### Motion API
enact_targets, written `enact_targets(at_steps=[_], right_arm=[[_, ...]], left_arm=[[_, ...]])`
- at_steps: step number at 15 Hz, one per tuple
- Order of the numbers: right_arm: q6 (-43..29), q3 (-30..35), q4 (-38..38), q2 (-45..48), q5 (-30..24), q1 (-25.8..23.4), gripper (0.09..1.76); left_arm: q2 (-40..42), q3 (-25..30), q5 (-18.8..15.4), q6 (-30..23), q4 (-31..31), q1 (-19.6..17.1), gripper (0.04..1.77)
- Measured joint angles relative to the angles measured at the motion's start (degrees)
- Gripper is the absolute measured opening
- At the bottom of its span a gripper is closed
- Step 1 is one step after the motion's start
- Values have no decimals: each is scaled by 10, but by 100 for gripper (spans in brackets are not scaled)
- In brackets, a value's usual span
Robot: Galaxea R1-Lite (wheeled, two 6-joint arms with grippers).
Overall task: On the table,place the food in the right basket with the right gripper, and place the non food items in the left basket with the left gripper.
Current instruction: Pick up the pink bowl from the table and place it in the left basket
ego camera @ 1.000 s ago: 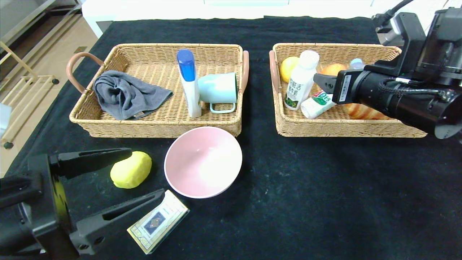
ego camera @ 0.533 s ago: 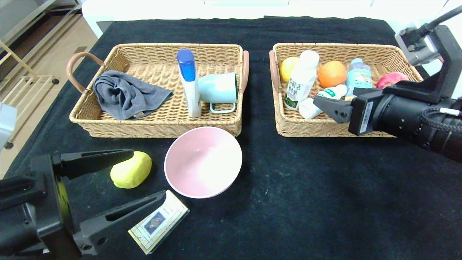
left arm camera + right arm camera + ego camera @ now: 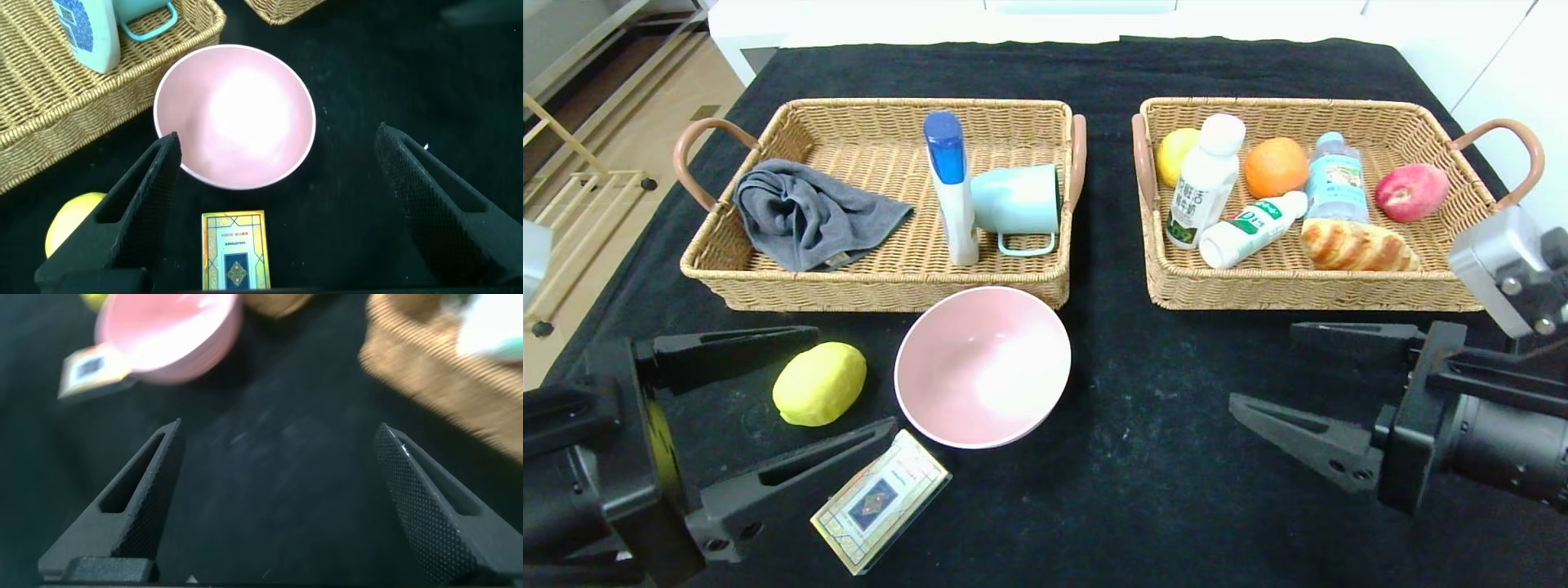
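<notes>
— Black cloth covers the table (image 3: 1143, 506); what sits on it, biggest first?

— Two rectangular woven wicker baskets along the far edge. Left wicker basket (image 3: 882, 282) holds a crumpled grey towel (image 3: 809, 214), a pale teal mug (image 3: 1017, 204) on its side and an upright white bottle with a blue cap (image 3: 952, 188). Right wicker basket (image 3: 1307, 287) holds a yellow lemon (image 3: 1174, 153), a white milk bottle (image 3: 1205, 181), a smaller white bottle with a green label (image 3: 1250, 229) lying down, an orange (image 3: 1274, 166), a clear water bottle (image 3: 1334, 178), a golden bread roll (image 3: 1356, 247) and a red apple (image 3: 1411, 192).

— And outside the baskets?

— A round pink bowl (image 3: 982, 366) touching the left basket's near wall, empty and glossy. Beside it, toward the left edge, a lumpy yellow lemon-like fruit (image 3: 820, 383). Near the front edge, a flat patterned card box (image 3: 880, 500), gold-bordered with a dark centre.

— The grippers?

— Left gripper (image 3: 776, 392) hovers at the near left corner, fingers spread wide, grasping nothing, with the yellow fruit between them in the head view. Right gripper (image 3: 1282, 371) is low near the right edge, in front of the right basket, fingers likewise splayed and empty.
</notes>
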State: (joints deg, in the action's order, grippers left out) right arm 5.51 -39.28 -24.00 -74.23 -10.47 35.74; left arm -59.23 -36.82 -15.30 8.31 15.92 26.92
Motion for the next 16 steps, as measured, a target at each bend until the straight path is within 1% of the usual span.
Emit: enact_targets(at_steps=[2,4,6,7,8,9,11,14,16], right_arm=[[1,36,-18,17,-34,-2,169],[4,79,-76,27,-57,-10,169],[4,118,-135,33,-81,-34,169],[4,130,-145,34,-101,-48,170],[4,139,-147,36,-111,-58,170],[4,147,-149,37,-113,-64,170],[5,152,-150,38,-113,-68,170],[5,154,-151,49,-113,-69,170],[4,154,-151,52,-112,-70,170]], left_arm=[[0,0,1,0,-7,5,172],[-1,0,1,0,-7,7,172],[-3,1,3,0,-7,8,172],[-4,0,5,0,-7,8,172],[-5,-3,14,1,-8,8,172],[-5,-6,31,9,-11,8,172],[-5,-24,65,29,-47,8,172],[-5,-71,94,32,-137,8,172],[-10,-110,119,31,-194,8,172]])
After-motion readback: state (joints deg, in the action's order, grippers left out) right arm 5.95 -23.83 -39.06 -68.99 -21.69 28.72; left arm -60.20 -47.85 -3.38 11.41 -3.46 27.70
